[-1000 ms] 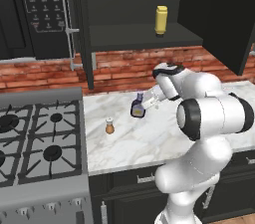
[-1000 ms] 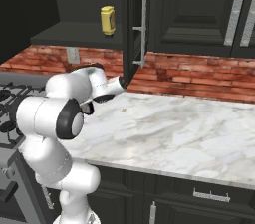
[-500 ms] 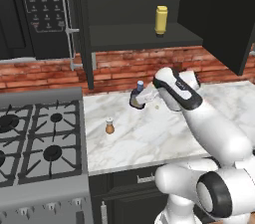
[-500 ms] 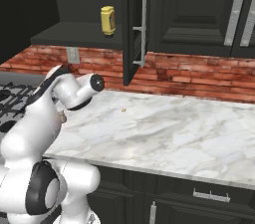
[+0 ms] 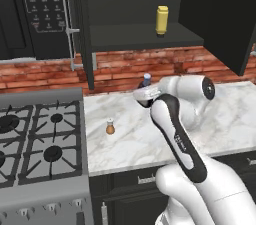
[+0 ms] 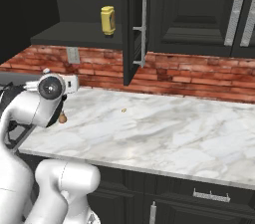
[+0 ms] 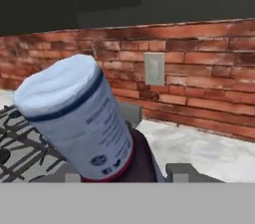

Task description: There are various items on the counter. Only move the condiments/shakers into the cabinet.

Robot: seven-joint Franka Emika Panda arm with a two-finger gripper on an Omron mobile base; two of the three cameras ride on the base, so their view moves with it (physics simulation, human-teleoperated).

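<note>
Cabinet (image 5: 145,36) first: it is hanging dark over the counter (image 5: 125,139) with its door (image 6: 130,24) standing open, and the yellow squeeze bottle (image 5: 161,20) is already sitting upright on the inner shelf, toward the right. Below it the marble worktop is running from the stove (image 5: 35,139) across to the right, with brick wall behind.

The arm is reaching over the counter with the gripper (image 5: 144,93) raised above the marble, below the shelf's front edge. Its jaws are clamping on the sauce bottle (image 7: 82,118); in the hand view the bottle is leaning out between the fingers, blue-grey cap (image 7: 57,84) up and to the left, label facing the camera. From the left base view just the cap is peeking above the hand.

Judging from this, the bottle is being carried up to the shelf. The lift probably needs to clear the shelf's front lip before moving inward, and the tilt should be taken out so the base is landing flat. Setting it left of the yellow bottle, well apart, would be avoiding a knock.

The shaker (image 5: 110,128) is standing on the counter near the stove, waiting its turn. A tiny orange speck (image 6: 123,110) is lying farther right and should be staying where it is.
</note>
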